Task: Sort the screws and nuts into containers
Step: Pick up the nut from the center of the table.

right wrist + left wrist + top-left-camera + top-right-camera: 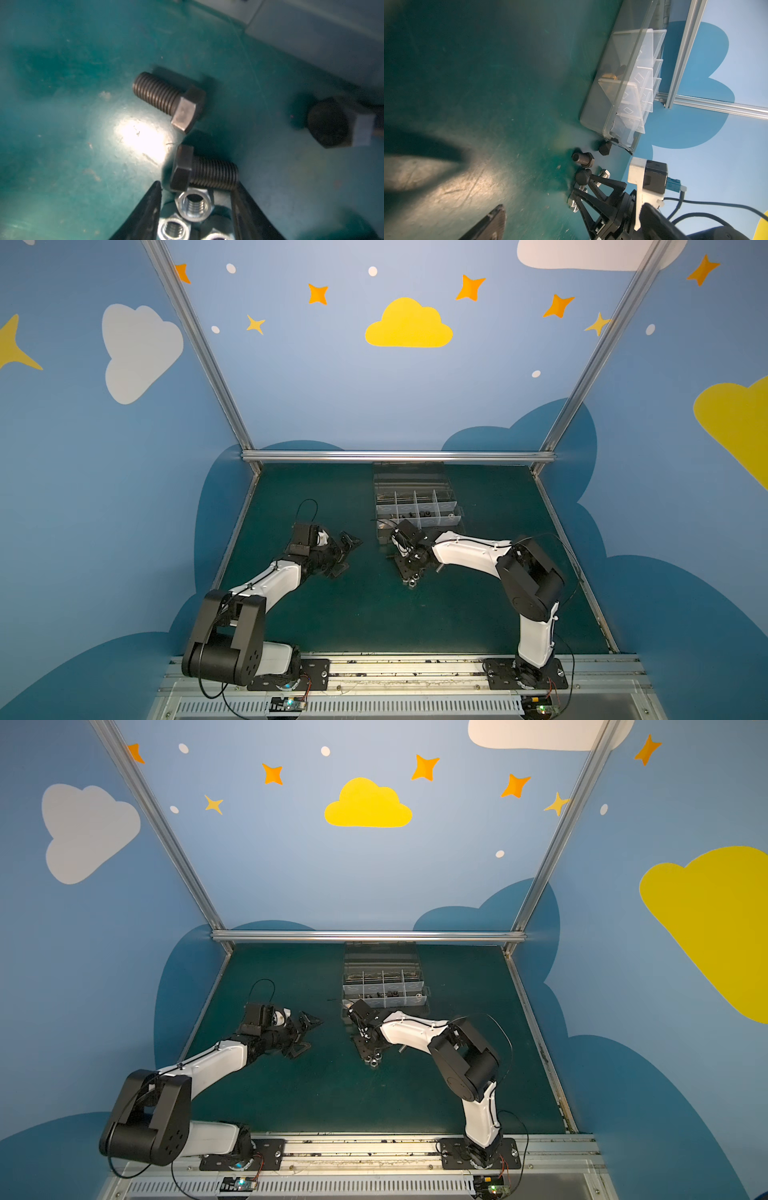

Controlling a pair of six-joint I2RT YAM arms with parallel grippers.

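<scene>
1. A flat grey plastic organiser box (432,521) with translucent whitish dividers sits open at the far middle of the dark green counter (374,622). Its clear lid (409,475) is folded back toward the aluminium rail (399,456).
2. Small dark pieces (409,514) lie in its front-row compartments in both top views. They are too small to tell whether they are screws or nuts.
3. The right hand (197,185) is low over the counter, just in front of the box's near corner. Its jaws stand apart around a cluster of shiny silver hexagonal nuts (194,205) and clamp none of them.
4. A short black hex-headed screw (204,169) lies on its side across the fingertips, just beside the nuts.
5. A second black screw (168,101) lies just beyond it, and a third black screw (330,122) lies near the box wall.
6. A silver hex-headed screw (604,174) lies partly behind one finger of the right hand.
7. The left hand (346,555) hovers well apart from the pile, jaws spread wide and holding nothing.
</scene>
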